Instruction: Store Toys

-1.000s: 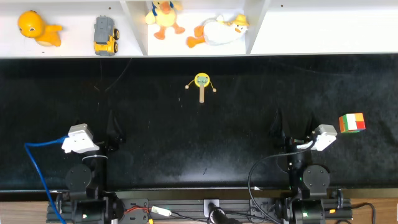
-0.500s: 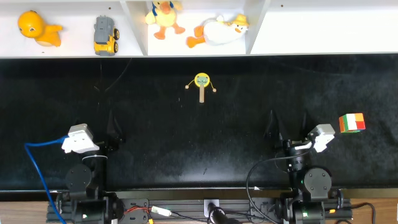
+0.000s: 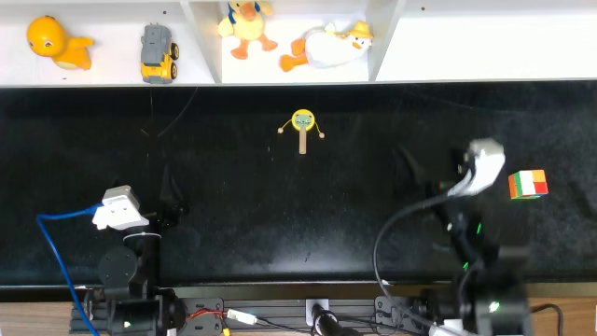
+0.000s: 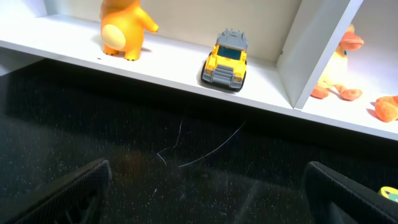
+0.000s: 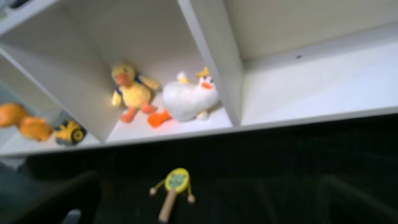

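Left gripper (image 4: 206, 168): we see its fingers released, wide apart
Right gripper (image 5: 208, 182): blurred, fingers seem apart too
Rattle (image 3: 302, 126): lies on the black table (image 3: 280, 205), near the shelf (image 3: 466, 56)
Cube (image 3: 528, 184): on the table, far right

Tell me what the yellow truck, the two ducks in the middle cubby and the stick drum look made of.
The yellow truck looks like hard moulded plastic: smooth, slightly glossy, crisp grey grille. The yellow duck and white duck look plush: fuzzy, soft, slumped outlines. The stick drum has a pale, probably wooden handle; its head may be painted wood or plastic.
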Controlling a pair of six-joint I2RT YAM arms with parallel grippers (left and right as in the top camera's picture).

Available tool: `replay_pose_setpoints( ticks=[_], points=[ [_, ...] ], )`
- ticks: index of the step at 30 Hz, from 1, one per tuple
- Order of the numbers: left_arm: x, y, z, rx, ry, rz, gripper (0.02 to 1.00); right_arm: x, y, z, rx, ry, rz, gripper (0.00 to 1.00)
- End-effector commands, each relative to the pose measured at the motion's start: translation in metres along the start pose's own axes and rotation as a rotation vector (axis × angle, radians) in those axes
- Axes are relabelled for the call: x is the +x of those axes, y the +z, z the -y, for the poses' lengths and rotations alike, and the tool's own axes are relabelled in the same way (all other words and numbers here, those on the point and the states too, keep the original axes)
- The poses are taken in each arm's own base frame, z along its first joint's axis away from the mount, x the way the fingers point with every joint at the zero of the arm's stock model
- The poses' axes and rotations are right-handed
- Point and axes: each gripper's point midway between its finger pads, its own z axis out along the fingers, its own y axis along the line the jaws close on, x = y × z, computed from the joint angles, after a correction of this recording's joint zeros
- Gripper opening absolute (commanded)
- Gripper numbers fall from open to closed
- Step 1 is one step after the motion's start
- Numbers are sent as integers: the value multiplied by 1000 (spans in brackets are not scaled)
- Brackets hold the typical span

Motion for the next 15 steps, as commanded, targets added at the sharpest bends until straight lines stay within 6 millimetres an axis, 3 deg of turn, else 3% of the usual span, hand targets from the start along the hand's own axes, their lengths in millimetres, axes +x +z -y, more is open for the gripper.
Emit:
replay_pose_setpoints(
  ticks=[1,5,9,12,15],
  points=[
    [-1,-1,0,4,14,6,998,-33,15,-22,-48,-121,-119,998],
    [-1,-1,0,5,14,6,998,-48,33,-30,-46,-188,-258,998],
    [-1,-1,0,5,14,6,998,-49,53,-45,-71,-203,-363,998],
    [-1,-1,0,5,14,6,998,-37,69,-60,-85,-238,-419,998],
    [-1,-1,0,4,14,6,998,-11,84,-76,-84,-274,-489,998]
  ],
)
